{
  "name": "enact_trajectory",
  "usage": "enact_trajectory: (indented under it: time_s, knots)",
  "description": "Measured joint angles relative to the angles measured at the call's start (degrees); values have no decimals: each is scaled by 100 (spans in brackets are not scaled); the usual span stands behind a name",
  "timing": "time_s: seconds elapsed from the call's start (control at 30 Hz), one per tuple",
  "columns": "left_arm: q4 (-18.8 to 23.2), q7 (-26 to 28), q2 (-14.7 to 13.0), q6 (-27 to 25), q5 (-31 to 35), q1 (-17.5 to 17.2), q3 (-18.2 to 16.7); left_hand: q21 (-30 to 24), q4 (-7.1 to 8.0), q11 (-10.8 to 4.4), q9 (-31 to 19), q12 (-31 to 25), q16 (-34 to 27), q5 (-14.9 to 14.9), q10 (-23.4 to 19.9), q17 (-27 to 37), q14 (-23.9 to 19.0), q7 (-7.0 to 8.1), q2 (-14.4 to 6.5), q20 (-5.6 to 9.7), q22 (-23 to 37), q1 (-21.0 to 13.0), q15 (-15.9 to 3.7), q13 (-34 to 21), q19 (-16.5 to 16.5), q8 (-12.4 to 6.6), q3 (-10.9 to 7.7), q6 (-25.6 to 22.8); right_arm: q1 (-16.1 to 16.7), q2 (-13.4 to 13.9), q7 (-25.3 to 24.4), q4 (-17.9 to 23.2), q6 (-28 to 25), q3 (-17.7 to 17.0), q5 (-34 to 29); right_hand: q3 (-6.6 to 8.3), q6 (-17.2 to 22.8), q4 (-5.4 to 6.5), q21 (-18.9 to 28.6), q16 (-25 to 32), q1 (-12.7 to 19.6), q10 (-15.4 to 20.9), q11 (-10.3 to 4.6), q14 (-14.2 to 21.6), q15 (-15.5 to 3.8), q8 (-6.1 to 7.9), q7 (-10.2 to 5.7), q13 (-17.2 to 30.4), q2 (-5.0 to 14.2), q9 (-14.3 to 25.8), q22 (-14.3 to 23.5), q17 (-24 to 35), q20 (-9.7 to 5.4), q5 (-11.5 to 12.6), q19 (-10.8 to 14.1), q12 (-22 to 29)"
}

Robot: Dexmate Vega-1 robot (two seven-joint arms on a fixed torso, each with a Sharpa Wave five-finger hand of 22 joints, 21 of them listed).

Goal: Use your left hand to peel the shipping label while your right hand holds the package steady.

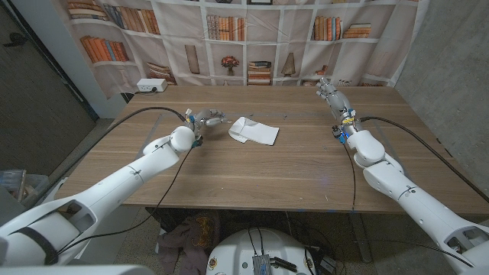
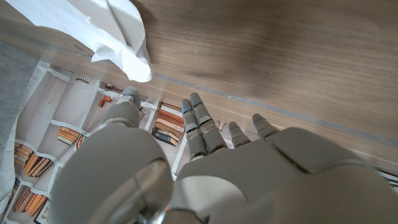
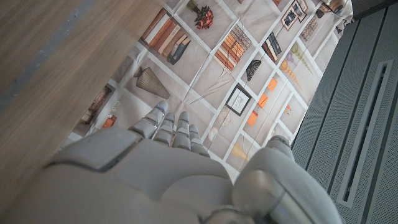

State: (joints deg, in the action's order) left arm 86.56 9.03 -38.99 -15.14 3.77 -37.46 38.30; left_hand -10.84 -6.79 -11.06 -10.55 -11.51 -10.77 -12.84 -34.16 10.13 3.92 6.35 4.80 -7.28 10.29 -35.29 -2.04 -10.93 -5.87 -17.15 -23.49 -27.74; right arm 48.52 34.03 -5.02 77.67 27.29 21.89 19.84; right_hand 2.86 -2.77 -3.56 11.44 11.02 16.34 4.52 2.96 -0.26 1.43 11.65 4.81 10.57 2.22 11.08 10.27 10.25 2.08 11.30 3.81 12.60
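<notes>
A white soft package (image 1: 254, 131) lies on the wooden table (image 1: 290, 164) a little left of the middle, its left end folded up. I cannot make out a label on it. My left hand (image 1: 206, 118) stands just left of the package with its fingers apart and nothing in them, a short gap from the white edge. In the left wrist view the package (image 2: 93, 28) shows beyond my left hand's fingers (image 2: 199, 124), apart from them. My right hand (image 1: 332, 93) is far off at the table's back right, fingers stretched out and holding nothing.
A bookshelf-printed backdrop (image 1: 244, 38) hangs behind the table's far edge. A small white box (image 1: 151, 85) sits at the back left corner. Black cables (image 1: 145, 114) run along both arms over the table.
</notes>
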Motion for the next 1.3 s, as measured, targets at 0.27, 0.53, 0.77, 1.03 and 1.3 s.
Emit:
enact_trajectory:
  time_s: [0.27,0.53,0.77,1.03,1.3]
  knots:
    - [-44,-223,14,-52,3,106,89,-34,0,0,0,0,0,0,0,16,-12,63,-71,33,0,-68,12,0,34,66,0,0,-12,0,28,-16,14,-3,16,0,0,0,0,0,0,0,0,40,-40,0,0,0,0,0,0,0,17,0,-17,0]
    - [-95,-346,37,-81,2,189,153,-34,0,0,1,0,0,0,0,16,-12,62,-123,33,0,-15,11,0,33,66,0,0,-31,-4,57,-53,40,-4,34,-19,0,-18,-23,0,0,-21,21,40,-40,0,0,0,0,-1,-1,0,17,0,-17,0]
    - [-118,-419,39,-108,-5,226,187,-34,0,0,1,0,-1,0,0,16,-56,62,-123,32,-1,-15,10,-1,33,111,0,0,-32,-5,66,-70,55,-11,51,-25,0,-25,-23,0,0,-21,21,40,-40,0,0,0,0,-6,-1,0,16,0,-17,0]
    - [-167,-488,58,-118,-5,291,241,-66,0,-29,1,0,-1,0,-30,16,-75,40,-122,32,-1,-15,30,-1,33,111,-1,-21,-28,-8,81,-97,77,-18,77,-25,0,-24,-22,0,0,-21,21,39,-39,0,0,0,0,-13,-1,0,16,0,-17,0]
    - [-230,-584,84,-60,13,358,305,-66,16,-50,1,0,-1,-30,-52,16,-75,71,-184,32,-1,-76,30,-1,33,111,-17,-51,-11,-10,86,-112,95,-34,92,-25,0,-24,-22,-22,0,-21,21,39,-39,0,0,0,0,0,-14,0,16,0,-17,-32]
